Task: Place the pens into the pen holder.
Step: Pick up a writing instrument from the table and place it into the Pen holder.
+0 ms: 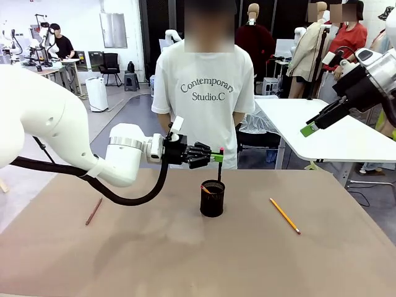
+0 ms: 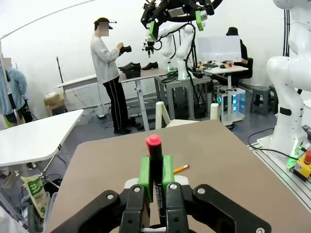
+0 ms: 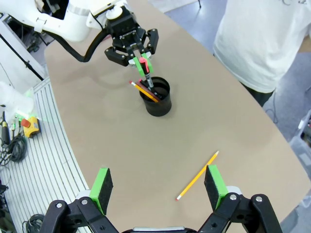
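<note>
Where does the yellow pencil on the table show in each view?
Front: yellow pencil right of the cup.
Left wrist: yellow pencil small, just right of the left end effector.
Right wrist: yellow pencil lower middle, above the right end effector.
Shared landmark: the gripped red-tipped black pen.

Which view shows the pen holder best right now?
Right wrist view: it looks down into the pen holder, open rim and the pencils inside clear. Front view gives its side only; in the left wrist view the left gripper covers it.
</note>
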`<state>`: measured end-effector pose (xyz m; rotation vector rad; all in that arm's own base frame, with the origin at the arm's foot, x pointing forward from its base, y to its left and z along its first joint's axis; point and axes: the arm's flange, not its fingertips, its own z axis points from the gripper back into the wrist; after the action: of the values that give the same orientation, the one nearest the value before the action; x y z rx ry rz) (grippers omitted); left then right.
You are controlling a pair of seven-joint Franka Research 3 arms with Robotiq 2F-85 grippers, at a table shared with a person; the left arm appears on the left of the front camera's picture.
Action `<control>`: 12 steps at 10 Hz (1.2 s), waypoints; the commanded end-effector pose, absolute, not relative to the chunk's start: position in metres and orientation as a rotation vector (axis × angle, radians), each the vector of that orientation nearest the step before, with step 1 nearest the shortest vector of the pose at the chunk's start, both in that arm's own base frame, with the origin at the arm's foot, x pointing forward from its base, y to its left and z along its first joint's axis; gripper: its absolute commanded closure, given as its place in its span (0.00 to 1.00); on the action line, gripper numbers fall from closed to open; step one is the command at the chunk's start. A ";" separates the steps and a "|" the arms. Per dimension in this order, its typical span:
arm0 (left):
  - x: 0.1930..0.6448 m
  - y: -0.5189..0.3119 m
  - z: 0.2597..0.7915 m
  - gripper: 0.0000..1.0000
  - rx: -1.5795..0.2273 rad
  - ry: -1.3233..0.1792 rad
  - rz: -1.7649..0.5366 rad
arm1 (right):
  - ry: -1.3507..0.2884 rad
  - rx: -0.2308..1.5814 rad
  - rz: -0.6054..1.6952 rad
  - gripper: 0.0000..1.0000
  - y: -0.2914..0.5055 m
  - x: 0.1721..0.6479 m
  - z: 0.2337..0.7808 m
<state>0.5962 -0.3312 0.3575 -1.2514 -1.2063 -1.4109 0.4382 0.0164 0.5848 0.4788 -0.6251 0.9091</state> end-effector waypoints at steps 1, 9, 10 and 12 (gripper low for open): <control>0.600 -0.331 0.357 1.00 -1.257 -1.219 -1.436 | -0.633 0.489 0.912 0.00 0.016 0.438 0.586; 0.600 -0.328 0.356 0.00 -1.250 -1.200 -1.471 | -0.633 0.489 0.912 0.00 0.016 0.438 0.586; 0.599 -0.327 0.357 0.00 -1.254 -1.195 -1.476 | -0.633 0.489 0.912 0.00 0.016 0.438 0.586; 0.598 -0.327 0.358 0.00 -1.255 -1.188 -1.486 | -0.633 0.489 0.912 0.00 0.016 0.438 0.586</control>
<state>0.5979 -0.3306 0.3541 -1.2484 -1.1842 -1.4552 0.4382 0.0164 0.5848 0.4788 -0.6251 0.9091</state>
